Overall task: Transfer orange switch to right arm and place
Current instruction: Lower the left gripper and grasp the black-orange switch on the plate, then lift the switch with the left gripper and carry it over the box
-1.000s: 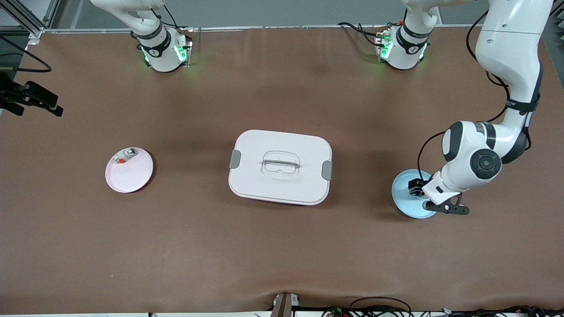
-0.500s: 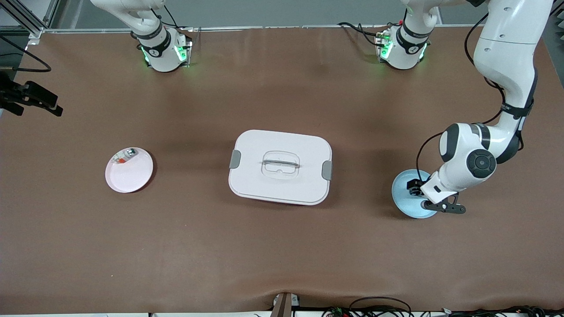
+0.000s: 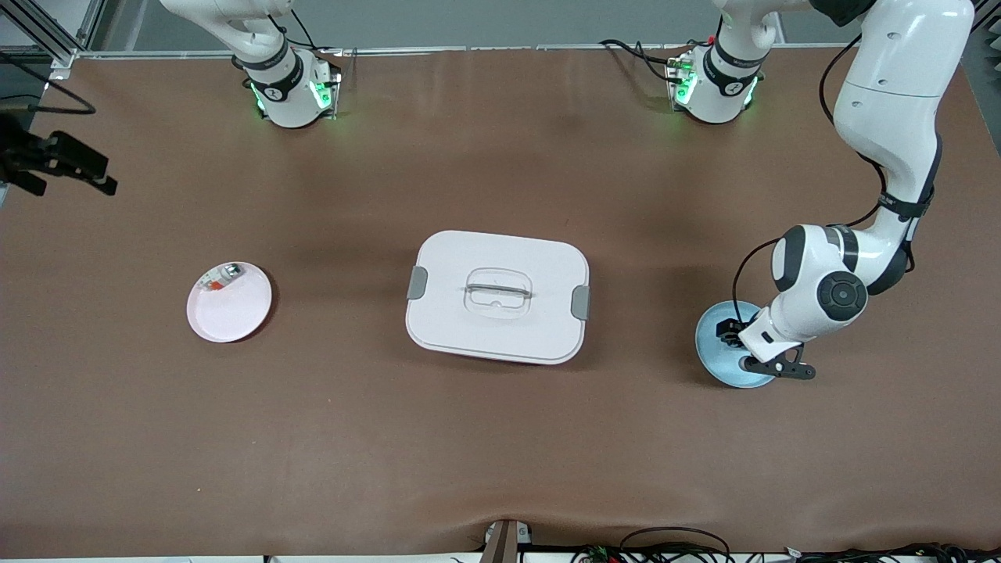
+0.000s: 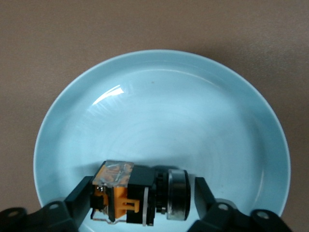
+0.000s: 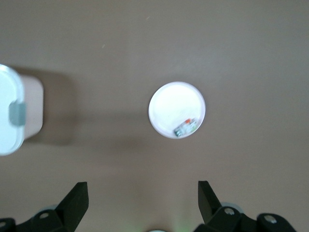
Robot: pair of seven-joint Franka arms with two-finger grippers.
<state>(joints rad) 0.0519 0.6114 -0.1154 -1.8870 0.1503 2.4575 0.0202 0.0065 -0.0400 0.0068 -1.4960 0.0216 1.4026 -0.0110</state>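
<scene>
1. Closing on the orange switch (image 4: 140, 198) is judged to be the step in hand: the left gripper (image 4: 141, 199) is set low in the blue plate (image 4: 164, 96), with 1 finger on each side of the part.
2. The jaws are seen narrowed about the switch, 1 finger at its clear-capped end and 1 by its metal ring; whether a firm grip is made cannot be told.
3. The switch is lying on its side in the blue plate, at the left arm's end of the table.
4. The squeeze is best finished squarely across both ends before any lift, since the round ring could roll or slip on the glazed surface.
5. A straight rise is advised, so that the plate is not dragged.
6. The right gripper (image 5: 140, 205) is held wide and empty, high over the pink plate (image 3: 229, 302); that arm is moving.
7. Counted: 1 orange switch, 2 plates, 1 white lidded box (image 3: 497, 296), 1 small white-grey piece (image 3: 221, 277) in the pink plate, 2 arms.
</scene>
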